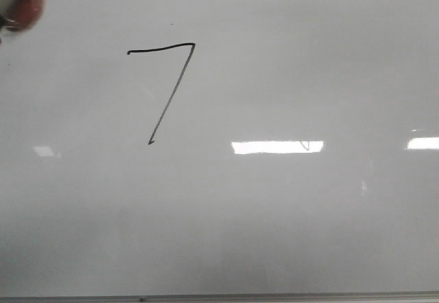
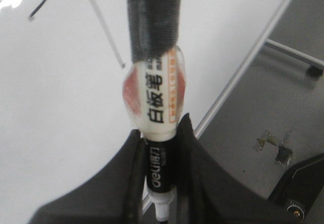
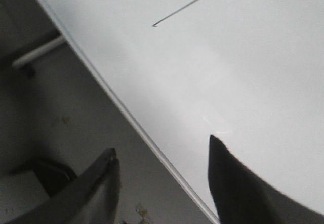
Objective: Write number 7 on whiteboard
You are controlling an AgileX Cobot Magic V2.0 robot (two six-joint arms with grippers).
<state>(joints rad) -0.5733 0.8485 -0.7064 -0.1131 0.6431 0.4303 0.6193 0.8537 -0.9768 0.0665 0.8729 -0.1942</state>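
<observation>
The whiteboard (image 1: 288,227) fills the front view. The number 7 (image 1: 171,94) is drawn on it in thin black line, upper left of centre. My left gripper (image 2: 161,127) is shut on a whiteboard marker (image 2: 157,97), white with black print, orange patches and a black tape-wrapped end. In the front view it is only a blurred reddish shape (image 1: 20,5) at the top left corner, apart from the 7. The left wrist view shows part of the 7's slanted stroke (image 2: 105,29). My right gripper (image 3: 162,145) is open and empty over the board's edge strip (image 3: 126,117); the stroke's end (image 3: 187,5) lies beyond it.
The board's thin grey metal strip (image 1: 219,297) runs along the near edge. Beside the board is grey floor (image 2: 283,107) with a stand leg and caster (image 2: 314,71). Another stand bar (image 3: 38,51) shows in the right wrist view. Bright light reflections (image 1: 277,147) lie on the board.
</observation>
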